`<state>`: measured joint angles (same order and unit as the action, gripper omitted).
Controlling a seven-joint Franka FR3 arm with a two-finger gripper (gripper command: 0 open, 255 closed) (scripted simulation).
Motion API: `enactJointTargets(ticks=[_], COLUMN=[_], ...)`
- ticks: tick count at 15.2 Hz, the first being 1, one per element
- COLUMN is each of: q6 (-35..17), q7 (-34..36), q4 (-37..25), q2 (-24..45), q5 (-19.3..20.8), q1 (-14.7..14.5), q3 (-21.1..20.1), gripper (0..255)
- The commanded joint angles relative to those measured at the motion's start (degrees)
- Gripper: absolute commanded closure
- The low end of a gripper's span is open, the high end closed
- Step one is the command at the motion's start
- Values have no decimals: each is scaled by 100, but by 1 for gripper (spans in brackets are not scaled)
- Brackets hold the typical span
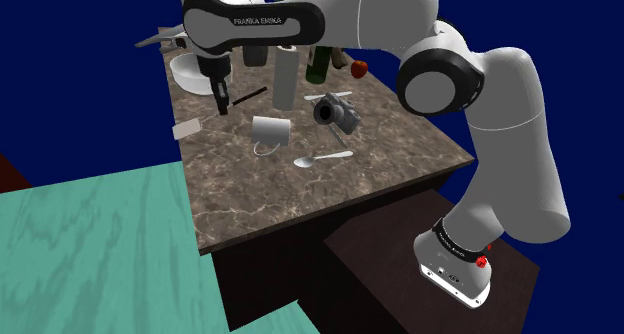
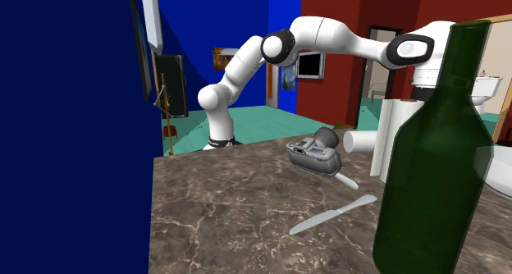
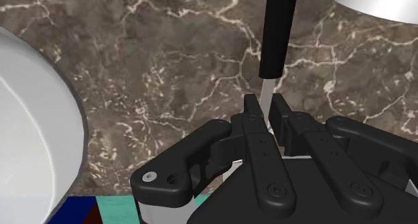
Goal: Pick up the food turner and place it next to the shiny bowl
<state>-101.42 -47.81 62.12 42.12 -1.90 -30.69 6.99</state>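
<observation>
Pinching with jaws drawn narrow on the thin silver neck of the food turner [image 3: 276, 35], just short of its black handle. Pointing the gripper [image 3: 266, 106] down at the brown marble table [image 3: 167, 75], with the handle running away from the fingers over the stone. Showing a pale flat piece beneath the black fingers, seemingly the turner's blade. Hanging close beside a white bowl [image 3: 27, 129] on one side of the gripper.

Reaching, in the shoulder view, with the white arm [image 1: 380, 22] over the far left part of the table [image 1: 300, 197], gripper [image 1: 219, 102] near that edge. Holding the food turner [image 1: 250, 94] slanted, handle toward the view's right, grey blade toward the table's left edge; not being able to tell whether lifted or touching the stone. Hovering just in front of the white bowl [image 1: 188, 74]. Sharing the table with an upright white roll [image 1: 286, 77], a dark green bottle [image 1: 318, 64], a red apple [image 1: 359, 69], a camera [image 1: 336, 113], a mug [image 1: 271, 131] lying on its side and a spoon [image 1: 322, 159].

Looking, in the second exterior view, past the green bottle [image 2: 435, 157] close to the lens toward the camera [image 2: 314, 154] and a knife [image 2: 332, 214] lying flat on the marble.
</observation>
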Motion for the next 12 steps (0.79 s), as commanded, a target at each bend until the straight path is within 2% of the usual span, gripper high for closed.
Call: enactJointTargets(ticks=[1,6,12], q6=[-156,-507,-507], q7=[4,9,9], q4=[140,421,421], q2=[11,83,83], q5=[-1,-7,-7], q1=[-7,-15,-15], q3=[-2,-8,-8], gripper=[255,255,255])
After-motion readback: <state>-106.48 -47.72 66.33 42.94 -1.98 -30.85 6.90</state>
